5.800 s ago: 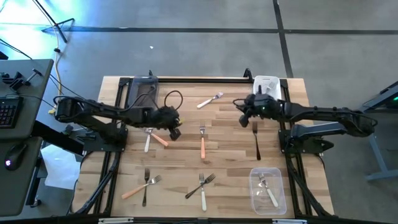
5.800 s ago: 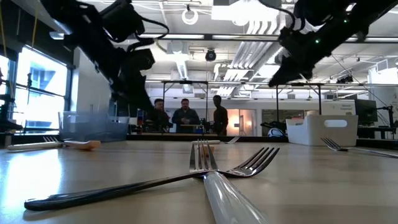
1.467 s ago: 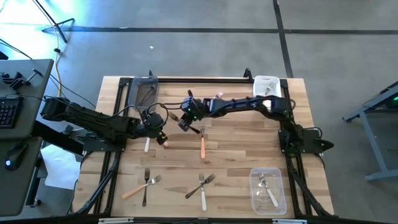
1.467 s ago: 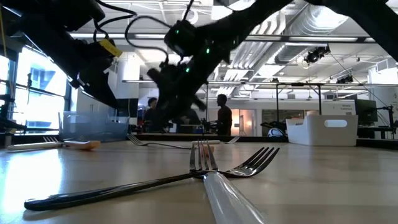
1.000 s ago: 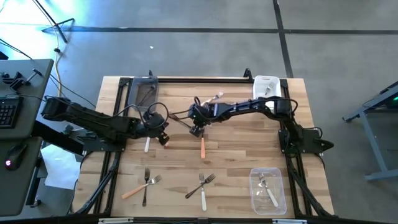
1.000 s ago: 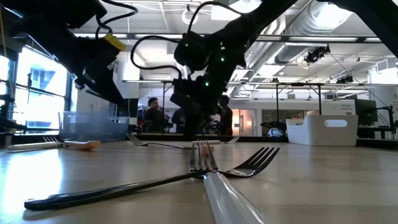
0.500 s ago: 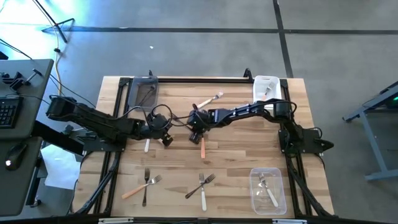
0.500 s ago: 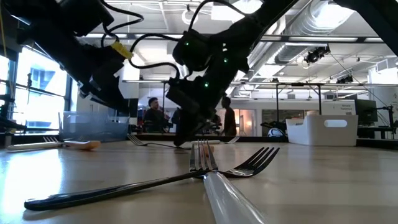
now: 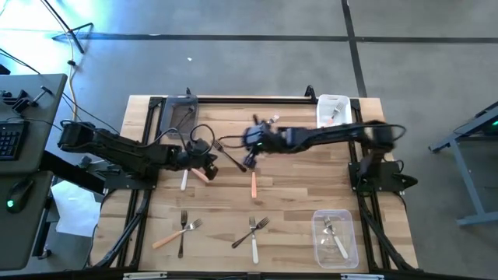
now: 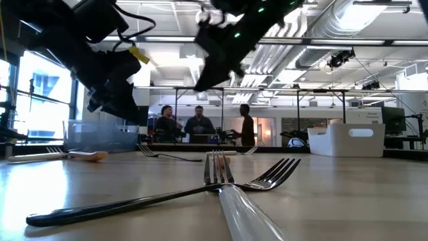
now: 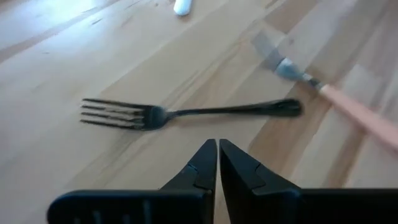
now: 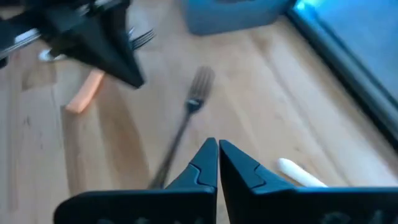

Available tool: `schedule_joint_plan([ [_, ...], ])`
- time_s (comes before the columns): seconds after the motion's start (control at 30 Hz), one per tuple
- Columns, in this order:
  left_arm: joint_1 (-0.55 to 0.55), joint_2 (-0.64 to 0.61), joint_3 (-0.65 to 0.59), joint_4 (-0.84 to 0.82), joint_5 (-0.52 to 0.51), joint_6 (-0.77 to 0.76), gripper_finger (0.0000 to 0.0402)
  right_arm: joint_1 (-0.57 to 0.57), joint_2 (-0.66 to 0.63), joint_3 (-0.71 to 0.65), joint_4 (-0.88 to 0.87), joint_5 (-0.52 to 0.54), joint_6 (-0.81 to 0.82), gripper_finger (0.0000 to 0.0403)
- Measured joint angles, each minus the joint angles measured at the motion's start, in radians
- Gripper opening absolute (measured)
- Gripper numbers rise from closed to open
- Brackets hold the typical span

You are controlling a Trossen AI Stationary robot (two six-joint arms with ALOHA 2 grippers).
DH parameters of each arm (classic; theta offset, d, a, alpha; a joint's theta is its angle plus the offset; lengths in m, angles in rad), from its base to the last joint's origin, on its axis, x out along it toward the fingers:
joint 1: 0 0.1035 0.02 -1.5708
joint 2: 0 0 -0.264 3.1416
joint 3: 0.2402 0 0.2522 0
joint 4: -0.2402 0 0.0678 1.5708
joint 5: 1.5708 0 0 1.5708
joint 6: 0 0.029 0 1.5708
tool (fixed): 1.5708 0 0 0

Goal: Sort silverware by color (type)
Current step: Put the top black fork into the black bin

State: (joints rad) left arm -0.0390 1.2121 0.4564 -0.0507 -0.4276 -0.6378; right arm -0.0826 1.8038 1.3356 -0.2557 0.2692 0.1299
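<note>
A black fork lies flat on the table between my two grippers; it also shows in the left wrist view and the right wrist view. My left gripper is shut and empty just left of it, low over the table. My right gripper is shut and empty, raised above the fork's right end. An orange-handled fork lies to the near side of the black fork. Another orange-handled fork and a white-handled fork lie by my left gripper.
A white-handled fork lies at the far middle. Two crossed pairs of forks lie near the front edge. A clear bin holding forks stands at the front right, a white bin at the far right, a grey bin at the far left.
My right gripper has dipped close to the table beside the black fork, then risen well clear of it and drawn back a little toward the table's right and far edges. My left gripper has crept a little toward the black fork. The fork has moved from the right of the table to between my grippers.
</note>
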Motion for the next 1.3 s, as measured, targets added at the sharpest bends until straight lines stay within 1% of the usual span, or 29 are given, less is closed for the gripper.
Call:
schedule_joint_plan([
  [0.1, 0.011, 0.011, 0.001, 0.060, 0.038, -0.050, 0.0036, -0.033, -0.135, -0.182, 0.128, 0.004, 0.020, 0.0000],
  [0.17, 0.031, 0.031, 0.008, 0.083, 0.094, -0.079, 0.0054, -0.056, -0.226, -0.309, 0.235, 0.007, 0.029, 0.0000],
  [0.2, 0.046, 0.041, 0.016, 0.079, 0.124, -0.067, 0.0062, -0.068, -0.268, -0.366, 0.294, 0.009, 0.035, 0.0000],
  [0.27, 0.079, 0.062, 0.045, 0.066, 0.200, 0.042, 0.0079, -0.085, -0.345, -0.464, 0.389, 0.008, 0.050, 0.0000],
  [0.37, 0.141, 0.089, 0.110, 0.005, 0.342, 0.286, 0.0096, -0.102, -0.449, -0.569, 0.486, 0.009, 0.046, 0.0000],
  [0.47, 0.192, 0.119, 0.210, -0.103, 0.458, 0.539, 0.0101, -0.108, -0.542, -0.626, 0.533, 0.019, 0.031, 0.0000],
  [0.53, 0.214, 0.149, 0.284, -0.195, 0.488, 0.689, 0.0101, -0.108, -0.588, -0.648, 0.539, 0.020, 0.012, 0.0000],
  [0.63, 0.239, 0.213, 0.402, -0.360, 0.493, 0.877, 0.0102, -0.107, -0.634, -0.658, 0.546, 0.019, -0.007, 0.0000],
  [0.77, 0.258, 0.310, 0.537, -0.534, 0.475, 1.051, 0.0114, -0.107, -0.643, -0.658, 0.550, 0.019, -0.017, 0.0000],
  [0.83, 0.258, 0.355, 0.588, -0.586, 0.454, 1.130, 0.0124, -0.107, -0.640, -0.658, 0.562, 0.020, -0.026, 0.0000],
  [0.97, 0.258, 0.439, 0.656, -0.634, 0.437, 1.272, 0.0149, -0.107, -0.638, -0.658, 0.560, 0.020, -0.043, 0.0000],
  [1.07, 0.258, 0.496, 0.677, -0.643, 0.433, 1.335, 0.0161, -0.107, -0.639, -0.658, 0.560, 0.020, -0.044, 0.0000],
  [1.13, 0.262, 0.527, 0.681, -0.650, 0.424, 1.371, 0.0164, -0.107, -0.639, -0.658, 0.559, 0.020, -0.044, 0.0000],
  [1.3, 0.260, 0.595, 0.681, -0.649, 0.336, 1.426, 0.0161, -0.107, -0.639, -0.658, 0.559, 0.020, -0.045, 0.0000],
])
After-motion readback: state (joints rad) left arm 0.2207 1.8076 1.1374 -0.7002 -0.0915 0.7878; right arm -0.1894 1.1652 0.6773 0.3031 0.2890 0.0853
